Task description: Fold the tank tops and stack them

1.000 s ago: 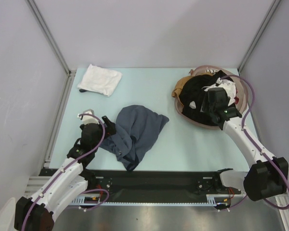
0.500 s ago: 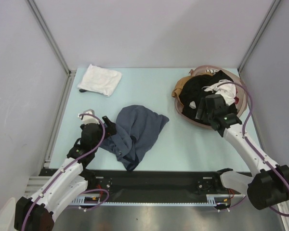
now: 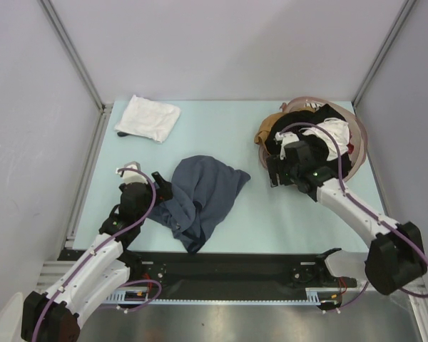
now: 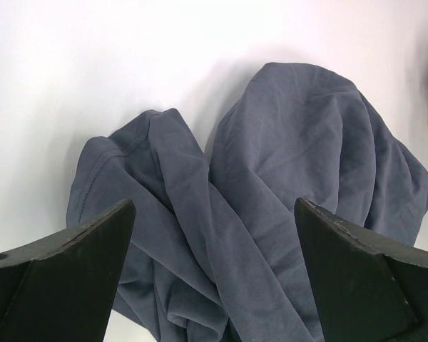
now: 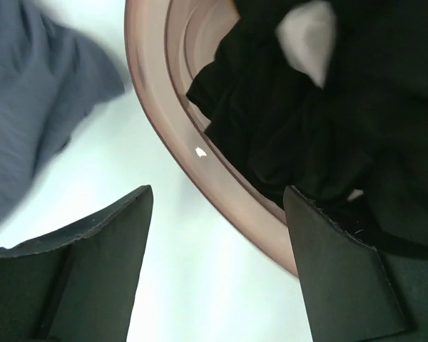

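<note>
- The slate grey-blue tank top (image 3: 203,198) lies crumpled and unfolded on the table (image 3: 221,132), near the front edge and left of centre.
- A folded white cloth (image 3: 148,117) sits at the far left corner, well apart from it. This is probably the other tank top, and a dark bit shows at its near-left corner.
- The left gripper (image 3: 162,187) has not moved. It waits just left of the grey top with its fingers spread wide and nothing between them.
- The right gripper (image 3: 272,171) has swung left off the jumble of clothes (image 3: 299,128) in the basket (image 5: 160,100). It now hangs over the basket's near-left rim, jaws apart and empty.
- Judging by its closing jaws, the right arm is still at work at the basket.
</note>
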Tool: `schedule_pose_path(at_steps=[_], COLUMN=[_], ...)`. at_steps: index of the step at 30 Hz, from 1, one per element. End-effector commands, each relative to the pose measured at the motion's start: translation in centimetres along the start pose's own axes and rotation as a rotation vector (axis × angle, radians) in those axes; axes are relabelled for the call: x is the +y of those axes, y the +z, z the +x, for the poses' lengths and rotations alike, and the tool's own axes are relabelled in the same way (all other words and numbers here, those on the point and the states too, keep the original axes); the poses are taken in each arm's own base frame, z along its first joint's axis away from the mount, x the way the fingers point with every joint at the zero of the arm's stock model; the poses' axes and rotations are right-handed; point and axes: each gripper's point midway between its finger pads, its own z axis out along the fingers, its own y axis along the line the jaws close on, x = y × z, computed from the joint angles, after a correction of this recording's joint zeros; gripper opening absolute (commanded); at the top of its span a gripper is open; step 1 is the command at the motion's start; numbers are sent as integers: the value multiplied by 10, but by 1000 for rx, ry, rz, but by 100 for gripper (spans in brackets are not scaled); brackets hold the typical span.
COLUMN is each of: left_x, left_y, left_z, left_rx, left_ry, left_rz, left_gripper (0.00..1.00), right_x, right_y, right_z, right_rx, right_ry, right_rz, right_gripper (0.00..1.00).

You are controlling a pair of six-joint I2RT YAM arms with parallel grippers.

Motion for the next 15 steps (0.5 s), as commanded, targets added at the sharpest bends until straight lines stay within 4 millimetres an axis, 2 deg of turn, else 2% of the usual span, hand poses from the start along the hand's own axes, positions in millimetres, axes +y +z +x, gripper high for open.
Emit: schedule_pose_path(at_steps=[1,3,4,5,6,8,9,10,12,13,15], left_x=[-12,-13,-13,-13,-13,-13,-13,-14,-14,-15,-15], left_y=[-2,-1,-1,-1,-1,0,0,0,0,0,1], left_z=[-16,-15,-14,-14,-14,-13,-13,-13,-12,-12,-11], left_rx=[-51,-46,-46,-43,-43,-40,-41,-41,-38,-37,-35], left_ry=[0,4,4,3,1,3,5,3,4,2,2], left_rz=[48,50,52,51,54,53,54,54,56,61,61], left_gripper=[100,100,100,100,100,100,100,100,100,100,100], right_x=[20,29,29,28,20,7,2,-12,-23,-40,-44], right_y=[11,17,26,30,35,44,45,48,48,51,59], right_z=[-21,-18,-11,-14,-13,-3,-5,-9,-16,-28,-40], right_rx=[-28,-6,28,39,58,124,128,119,78,36,7], right_ry=[-156,-198,-231,-237,-242,-257,-250,-217,-178,-134,-86], right_rz=[-97,-132,-129,-118,-69,-34,-24,7,10,29,-2], right_gripper=[79,73,65,55,33,15,5,4,1,0,0])
